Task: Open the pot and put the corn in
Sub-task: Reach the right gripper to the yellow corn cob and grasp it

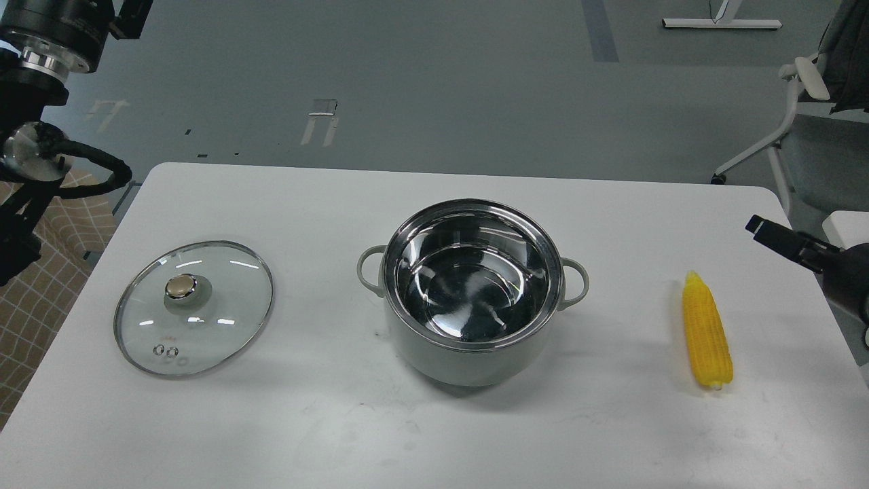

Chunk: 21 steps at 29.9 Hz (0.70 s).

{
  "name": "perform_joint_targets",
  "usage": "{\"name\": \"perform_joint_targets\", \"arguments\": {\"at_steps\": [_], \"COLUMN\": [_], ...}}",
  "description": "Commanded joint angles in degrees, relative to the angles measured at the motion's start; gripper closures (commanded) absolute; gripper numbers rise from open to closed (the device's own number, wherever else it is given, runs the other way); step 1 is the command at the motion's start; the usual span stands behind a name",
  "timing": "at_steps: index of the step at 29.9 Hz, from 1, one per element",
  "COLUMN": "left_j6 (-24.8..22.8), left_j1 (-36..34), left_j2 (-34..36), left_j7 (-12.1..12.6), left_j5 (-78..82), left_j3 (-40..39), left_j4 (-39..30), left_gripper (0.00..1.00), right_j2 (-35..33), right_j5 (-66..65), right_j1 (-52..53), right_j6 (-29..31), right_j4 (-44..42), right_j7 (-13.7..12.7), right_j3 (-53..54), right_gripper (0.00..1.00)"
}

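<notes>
The pale grey-green pot (473, 353) stands open at the table's middle, its steel interior empty. The glass lid (193, 307) with a gold knob lies flat on the table to the left. The yellow corn (707, 331) lies on the table at the right, pointed end away from me. My left arm is raised at the top left; only the base of its gripper (130, 13) shows, cut off by the frame's top edge. My right gripper (762, 227) comes in from the right edge, above and right of the corn, apart from it; its fingers cannot be told apart.
The white table (434, 435) has rounded far corners. A chair (801, 115) stands on the floor beyond the right corner. A checked cloth (41, 285) lies off the table's left edge.
</notes>
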Motion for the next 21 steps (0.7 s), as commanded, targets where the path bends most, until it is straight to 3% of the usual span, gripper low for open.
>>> {"name": "perform_joint_targets", "arguments": {"at_steps": [1,12,15,17,19,20,21], "left_j6": [0.0,0.1,0.1,0.1,0.1,0.1,0.1], "left_j1": [0.1,0.2,0.1,0.1,0.1,0.1,0.1], "left_j2": [-1.4,-2.0,-1.9,-1.9,-1.9,-1.9,-1.9], "left_j7": [0.5,0.6,0.6,0.6,0.6,0.6,0.6], "left_j5": [0.0,-0.1,0.0,0.0,0.0,0.0,0.0], "left_j3": [-1.2,-1.2,-1.2,-1.2,-1.2,-1.2,-1.3], "left_j4": [0.1,0.1,0.1,0.1,0.1,0.1,0.1], "left_gripper": [0.07,0.07,0.07,0.07,0.07,0.07,0.07], "right_j2": [2.2,8.1,8.5,8.6,8.8,8.8,8.8], "right_j5": [-2.2,-12.4,-12.8,-12.8,-12.7,-12.7,-12.7], "right_j1": [-0.3,-0.6,-0.6,-0.6,-0.7,-0.7,-0.8], "right_j6": [0.0,0.0,0.0,0.0,0.0,0.0,0.0], "right_j4": [-1.2,-5.0,-5.9,-6.0,-6.0,-6.0,-6.0], "right_j7": [0.1,-0.7,-1.4,-2.1,-2.4,-2.4,-2.4], "right_j3": [-3.5,-8.7,-9.0,-9.1,-9.1,-9.1,-9.0], "right_gripper": [0.02,0.22,0.34,0.44,0.61,0.62,0.69]}}
